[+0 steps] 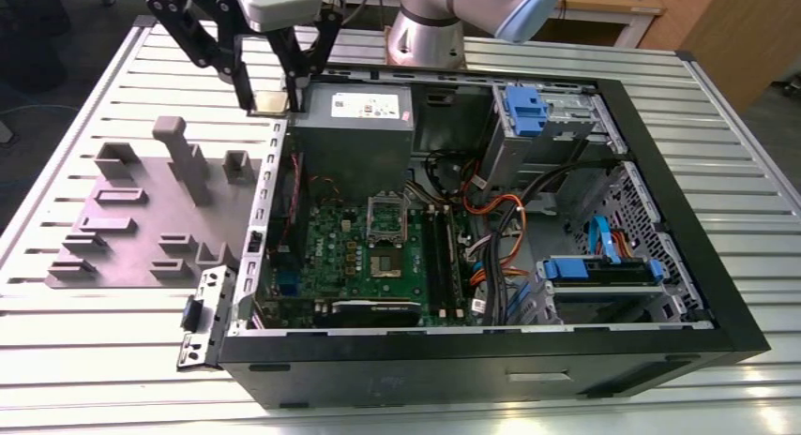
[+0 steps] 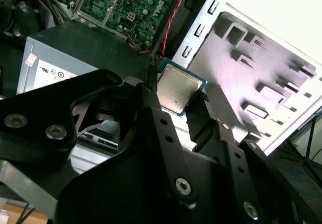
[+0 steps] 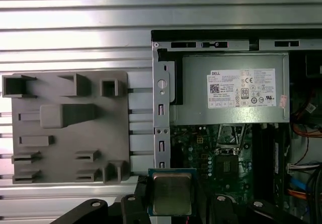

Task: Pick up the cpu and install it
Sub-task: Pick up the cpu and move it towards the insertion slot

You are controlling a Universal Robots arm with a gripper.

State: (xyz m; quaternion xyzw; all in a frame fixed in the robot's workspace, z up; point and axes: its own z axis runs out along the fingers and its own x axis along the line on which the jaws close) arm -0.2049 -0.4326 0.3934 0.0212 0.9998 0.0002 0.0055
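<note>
End effector (image 1: 268, 97) grasps the cpu (image 2: 177, 88) by its edges, raised near the case (image 1: 501, 371) wall beside the power supply (image 1: 356, 140).

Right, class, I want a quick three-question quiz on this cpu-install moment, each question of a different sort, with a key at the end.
1. Fill in: in the exterior view, the moulded plate lies on the exterior view's ____ of the computer case.
2. Which does the gripper hold? A a blue cable; B the cpu; C a memory stick.
3. True or false: the cpu lies on the moulded plate.
Key: 1 left; 2 B; 3 false.
</note>
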